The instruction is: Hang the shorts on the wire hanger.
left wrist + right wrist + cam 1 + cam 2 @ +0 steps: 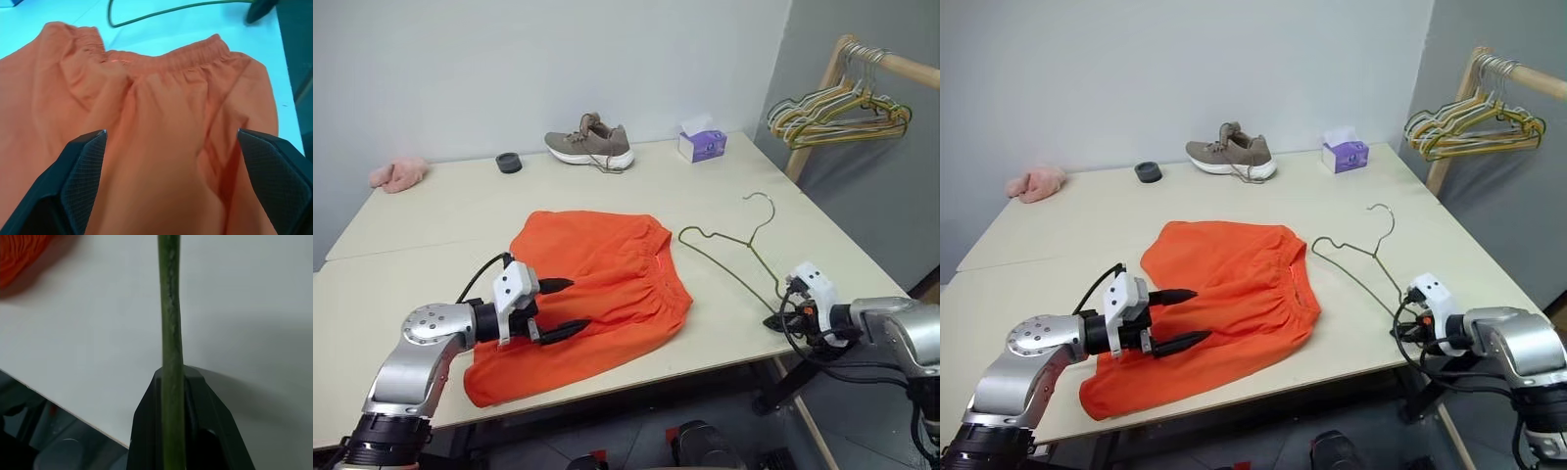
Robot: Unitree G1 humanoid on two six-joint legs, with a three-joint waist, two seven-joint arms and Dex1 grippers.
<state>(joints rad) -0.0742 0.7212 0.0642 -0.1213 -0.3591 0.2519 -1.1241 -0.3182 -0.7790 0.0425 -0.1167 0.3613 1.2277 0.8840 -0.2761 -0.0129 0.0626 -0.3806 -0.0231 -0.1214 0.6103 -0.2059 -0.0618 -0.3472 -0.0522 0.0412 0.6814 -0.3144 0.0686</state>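
While the left tool (558, 308) gapes over the shorts (607, 284), the right tool (773, 318) pinches the wire hanger (729, 250).

Shorts (607, 284): orange cloth, matt, soft, creased, waistband gathered.
Wire hanger (734, 250): thin wire, olive-grey coating, slightly rough close up.
Table (440, 230): cream top, smooth, matt.
Left gripper (563, 308): black fingers, pads with fine grid texture; housing white plastic, arm of brushed metal.
Shoe (591, 143) far: brown woven fabric, white sole.
Pink cloth (398, 174) far left: fluffy.
Rack (822, 83) far right: pale wood.
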